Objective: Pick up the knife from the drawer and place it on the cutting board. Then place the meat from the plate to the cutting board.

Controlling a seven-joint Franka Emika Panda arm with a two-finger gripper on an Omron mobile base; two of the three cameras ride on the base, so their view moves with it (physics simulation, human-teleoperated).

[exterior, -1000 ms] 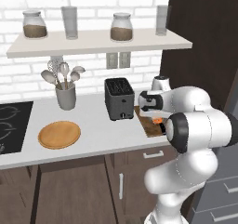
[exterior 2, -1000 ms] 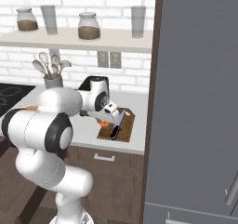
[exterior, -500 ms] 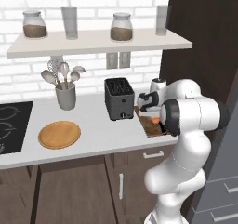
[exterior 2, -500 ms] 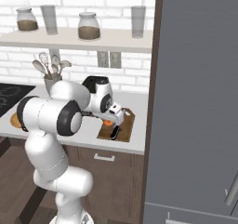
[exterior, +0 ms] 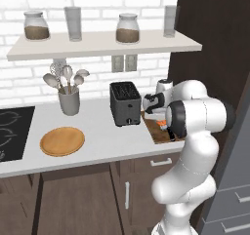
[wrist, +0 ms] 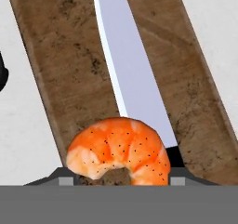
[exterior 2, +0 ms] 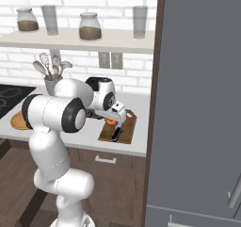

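Dark brown wood lies under our gripper: the cutting board, worn and speckled, which in the hand view runs away from our fingertips toward its handle tab with a hanging hole. Right at our fingertips sits the meat, an orange-pink curled shrimp with a paler patch, held above the board and overlapping the spot where the knife blade meets its handle. The knife rests flat on the board beyond the shrimp, its silver-grey blade pointing away from us toward the tab, and a little of its black handle shows just beside the shrimp. Our fingertips flank the shrimp at the bottom of the hand view, with only their grey ends visible on either side of it; they hold it between them. From the right base view we see our gripper low over the board, with the orange meat held in it and the dark knife handle on the near side. From the left base view the board lies partly behind our arm, next to a dark toaster. Well away from our gripper, past the toaster, the round tan plate sits on the pale counter, and a grey utensil holder with spoons stands behind it near the brick wall.
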